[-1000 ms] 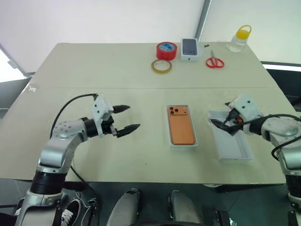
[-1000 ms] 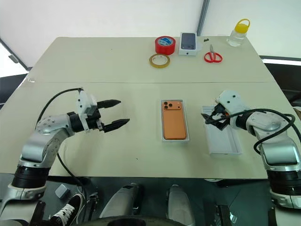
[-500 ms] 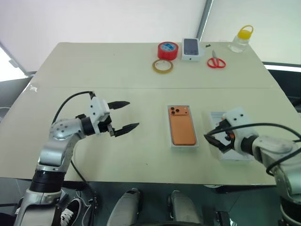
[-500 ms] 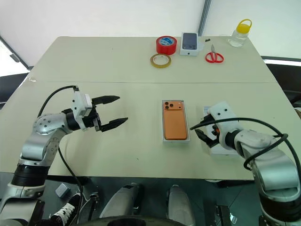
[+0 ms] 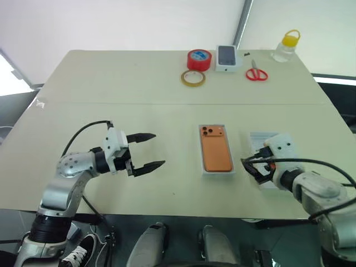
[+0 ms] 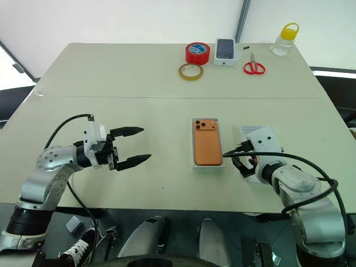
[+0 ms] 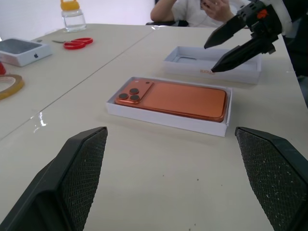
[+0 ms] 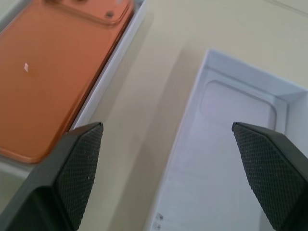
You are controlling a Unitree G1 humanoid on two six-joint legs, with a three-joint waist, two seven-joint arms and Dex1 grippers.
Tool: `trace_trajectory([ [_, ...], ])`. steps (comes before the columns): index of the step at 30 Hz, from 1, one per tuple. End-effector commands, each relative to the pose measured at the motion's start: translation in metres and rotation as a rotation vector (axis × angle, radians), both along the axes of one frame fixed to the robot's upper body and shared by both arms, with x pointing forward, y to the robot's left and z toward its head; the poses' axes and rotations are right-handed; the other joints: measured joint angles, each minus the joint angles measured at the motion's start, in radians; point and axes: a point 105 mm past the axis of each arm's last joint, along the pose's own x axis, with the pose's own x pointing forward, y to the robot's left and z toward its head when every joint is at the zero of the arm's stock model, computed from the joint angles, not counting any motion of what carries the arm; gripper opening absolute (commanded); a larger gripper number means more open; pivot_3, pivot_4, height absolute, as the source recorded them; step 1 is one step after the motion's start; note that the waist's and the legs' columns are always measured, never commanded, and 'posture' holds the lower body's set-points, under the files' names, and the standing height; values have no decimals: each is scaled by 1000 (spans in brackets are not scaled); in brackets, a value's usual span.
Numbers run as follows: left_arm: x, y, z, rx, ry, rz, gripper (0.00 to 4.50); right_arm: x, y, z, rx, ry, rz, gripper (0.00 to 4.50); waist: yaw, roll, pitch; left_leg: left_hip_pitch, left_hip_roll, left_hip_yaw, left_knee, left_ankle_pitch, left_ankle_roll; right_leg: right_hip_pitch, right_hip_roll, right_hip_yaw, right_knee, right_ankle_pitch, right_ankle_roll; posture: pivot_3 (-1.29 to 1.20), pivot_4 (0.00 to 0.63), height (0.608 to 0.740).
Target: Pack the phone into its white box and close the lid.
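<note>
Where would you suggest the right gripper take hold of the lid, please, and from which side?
Probably one long side wall of the lid, pinched from above. It lies open side up beside the white box holding the phone, so its thin upright rim is exposed. The right gripper, jaws open, hovers at the wall nearest the box; a gap separates the two.

Orange phone [image 5: 216, 149], white box [image 7: 169, 118]

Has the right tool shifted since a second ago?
Yes. The right tool has pulled back off the lid toward the table's near edge, open.
</note>
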Motion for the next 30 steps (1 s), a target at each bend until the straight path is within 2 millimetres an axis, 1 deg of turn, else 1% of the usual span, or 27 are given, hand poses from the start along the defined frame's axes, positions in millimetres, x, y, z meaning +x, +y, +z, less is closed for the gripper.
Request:
trace_trajectory([
  [1,-4,-4,11,-18,-47,-6,4469,-8,-5,13,-16,-102,-43,4484,-2,0,0,0,0,0,0,0,0,0,0,0,0,0,0,0,150,740],
  [5,-3,-4,10,-18,-44,-4,4469,-12,0,19,-16,-117,-19,4484,-15,2,0,2,1,1,1,0,0,0,1,1,2,0,0,0,150,740],
  [7,-2,-6,10,-15,-50,-4,4469,-13,-2,15,-61,-67,-10,4484,-18,2,0,2,1,0,0,0,0,0,1,1,2,0,0,0,150,740],
  [10,0,-7,11,-19,-52,-4,4469,-15,3,6,-49,4,23,4484,-20,1,0,2,1,0,1,0,0,1,1,1,1,0,0,0,150,740],
  [12,-1,-8,11,-23,-45,-11,4469,-11,7,6,-44,19,41,4484,-25,1,0,2,1,0,1,0,0,1,1,1,1,0,0,0,150,740],
  [15,-4,-9,10,-20,-38,-24,4469,-2,7,4,-5,80,29,4484,-28,1,0,2,1,0,1,0,0,1,1,1,2,0,0,0,150,740],
  [17,-6,-8,9,-9,-43,-31,4469,3,9,2,23,146,36,4484,-27,1,0,2,1,0,1,0,0,1,1,1,2,0,-1,0,150,740],
  [19,-7,-7,9,-4,-44,-35,4469,8,14,8,27,166,55,4484,-24,2,1,2,1,0,0,0,0,0,1,0,1,0,-1,0,150,740],
  [21,-7,-7,10,-1,-44,-39,4469,15,14,14,-6,177,62,4484,-23,2,1,1,1,0,0,0,0,0,1,0,1,0,-1,0,150,740],
  [24,-7,-5,7,14,-45,-42,4469,25,15,17,-21,200,74,4484,-24,2,1,1,0,0,1,0,0,0,0,0,1,0,-1,0,150,740],
  [26,-7,-5,6,19,-47,-42,4469,28,16,16,-41,223,87,4484,-24,2,1,1,0,0,1,0,0,0,0,0,1,0,-1,0,150,740],
  [30,-8,-6,7,16,-52,-41,4469,31,9,9,-60,277,68,4484,-24,2,1,0,0,0,0,0,0,0,0,0,1,0,-1,0,150,740],
])
